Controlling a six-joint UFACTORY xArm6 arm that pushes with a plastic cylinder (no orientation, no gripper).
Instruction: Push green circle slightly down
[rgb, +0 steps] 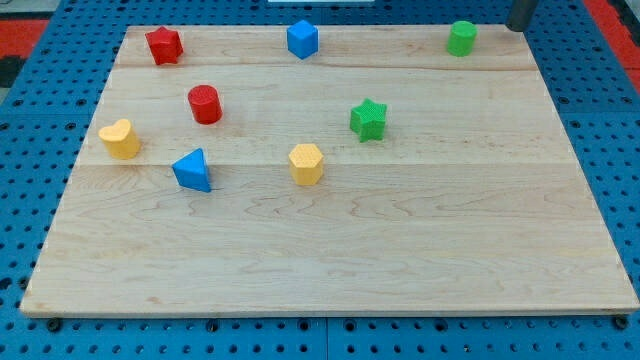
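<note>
In the camera view, the green circle (461, 38) stood upright near the top right corner of the wooden board (330, 260), close to the board's top edge. It was a short cylinder with its axis vertical; seen from here its round body gave no facing direction that could be made out.

My tip (521, 28) showed at the view's top right, just beyond the board's top edge, to the right of the green circle and a little above it. A gap lay between them, so the rod touched no block; being a plain rod, it had nothing to open or close.

The other blocks sat well apart from the green circle. A blue cube (302, 39) rested near the top edge at the middle, and a red star (163, 45) near the top left corner. Below those were a red cylinder (205, 104) and a yellow heart (120, 139) at the left. A blue triangle (192, 170) lay just below and right of the heart. A yellow hexagon (307, 164) sat near the middle, with a green star (368, 119) up and to its right.
</note>
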